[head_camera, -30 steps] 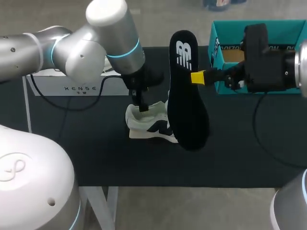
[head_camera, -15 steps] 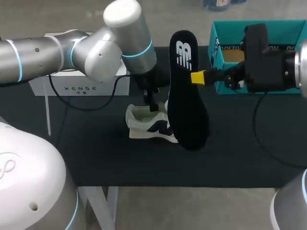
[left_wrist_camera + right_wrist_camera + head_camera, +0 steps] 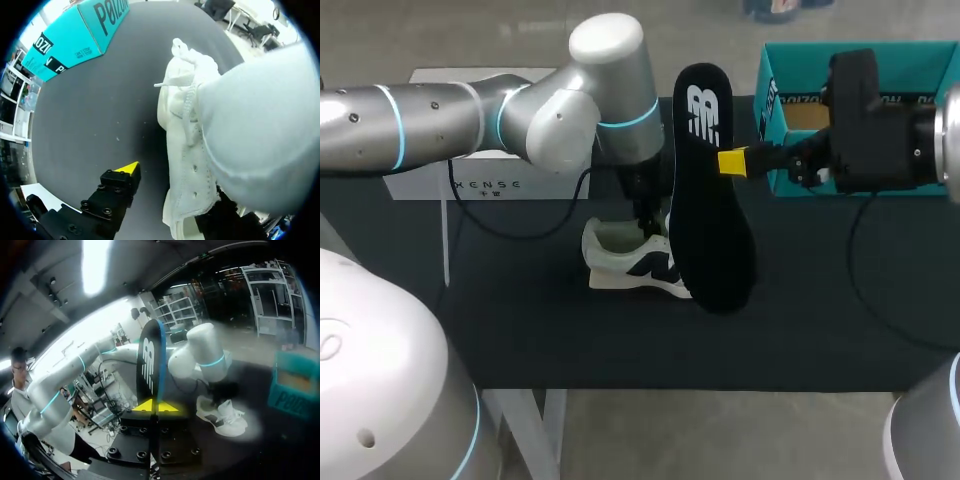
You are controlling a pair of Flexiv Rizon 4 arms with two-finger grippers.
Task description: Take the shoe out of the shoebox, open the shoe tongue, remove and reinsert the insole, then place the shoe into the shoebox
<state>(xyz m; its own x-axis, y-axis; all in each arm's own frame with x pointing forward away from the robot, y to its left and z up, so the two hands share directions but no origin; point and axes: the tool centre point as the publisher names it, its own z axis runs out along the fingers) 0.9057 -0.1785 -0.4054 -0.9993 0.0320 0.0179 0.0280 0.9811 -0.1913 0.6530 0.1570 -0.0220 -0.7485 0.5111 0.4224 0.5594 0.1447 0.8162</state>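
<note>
The insole (image 3: 710,230) is out of the shoe (image 3: 620,265) and is held upright, clear of the table (image 3: 520,320), by the right gripper (image 3: 735,162). This gripper is closed on the insole's edge near the heel end, which points up, and in the right wrist view the thin edge is seen pinched between both yellow tips.

The shoe stands on its sole under the left gripper (image 3: 646,228), just beside the hanging toe end of the insole. The left gripper is set at the shoe's mouth and is half open, closing on the collar. In the left wrist view one yellow fingertip (image 3: 127,169) is seen beside the shoe, clear of its side, and the other is hidden behind the upper.

The shoebox (image 3: 775,110) stands behind the right gripper, well apart from the shoe.

Removal is judged done and reinsertion is the step in hand. For the next move, the mouth should be held wide by the left gripper. The insole should then be tipped toe-first and fed into the opening, and care will be needed so that it is not folded against the tongue.
</note>
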